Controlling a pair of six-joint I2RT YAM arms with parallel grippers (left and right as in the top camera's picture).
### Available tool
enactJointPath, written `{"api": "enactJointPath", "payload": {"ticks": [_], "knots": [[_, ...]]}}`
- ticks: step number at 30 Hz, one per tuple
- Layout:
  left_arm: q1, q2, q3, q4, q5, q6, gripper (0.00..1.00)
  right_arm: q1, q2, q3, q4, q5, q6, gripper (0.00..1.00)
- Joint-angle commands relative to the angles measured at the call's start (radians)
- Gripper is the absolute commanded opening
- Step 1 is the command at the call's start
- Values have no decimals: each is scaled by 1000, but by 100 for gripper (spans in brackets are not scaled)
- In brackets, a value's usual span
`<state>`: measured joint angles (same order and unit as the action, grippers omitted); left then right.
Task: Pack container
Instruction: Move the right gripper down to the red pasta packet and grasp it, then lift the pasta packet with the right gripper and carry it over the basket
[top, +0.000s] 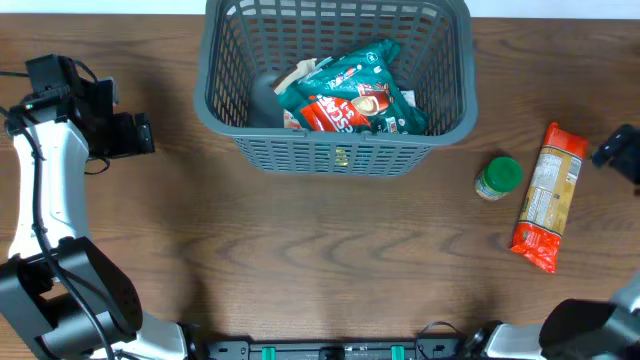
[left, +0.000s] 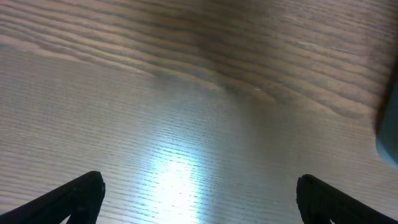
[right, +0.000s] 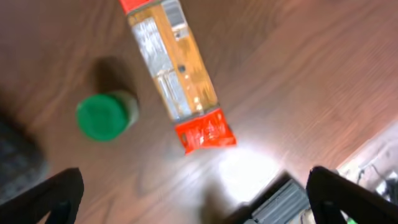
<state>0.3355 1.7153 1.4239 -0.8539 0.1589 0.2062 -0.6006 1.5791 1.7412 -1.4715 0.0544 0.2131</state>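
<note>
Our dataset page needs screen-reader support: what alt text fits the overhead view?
A large grey slotted plastic basket at the far edge of a brown wooden table holds green and red snack packets. To its right on the table sit a small green-lidded jar and a long orange-and-red packet.

Large grey plastic basket with slotted lattice walls: upright on wooden counter, far centre, back rim cropped in overhead view. Holds crumpled green and red snack packets.
</note>
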Motion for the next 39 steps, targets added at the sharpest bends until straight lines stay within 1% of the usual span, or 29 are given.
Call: {"api": "enactJointPath", "payload": {"ticks": [1, 4, 9, 15, 27, 34, 38, 39], "knots": [[-2, 3, 5, -1, 14, 5, 98, -13, 21, -133, 103, -56, -86, 99], [-2, 3, 5, -1, 14, 5, 99, -13, 33, -234, 240, -74, -136, 99], [-2, 3, 5, -1, 14, 5, 99, -11, 56, -327, 403, -74, -183, 99], [-2, 3, 5, -2, 14, 6, 99, -11, 95, -419, 539, -74, -196, 99], [-2, 3, 5, -5, 14, 5, 99, -7, 278, -543, 715, -86, -195, 99], [-2, 3, 5, -9, 14, 5, 99, -6, 380, -560, 787, -90, -195, 99], [-2, 3, 5, -20, 14, 5, 99, -6, 413, -560, 798, -90, -195, 99], [-2, 3, 5, -21, 14, 5, 99, -7, 416, -560, 800, -89, -193, 98]]}}
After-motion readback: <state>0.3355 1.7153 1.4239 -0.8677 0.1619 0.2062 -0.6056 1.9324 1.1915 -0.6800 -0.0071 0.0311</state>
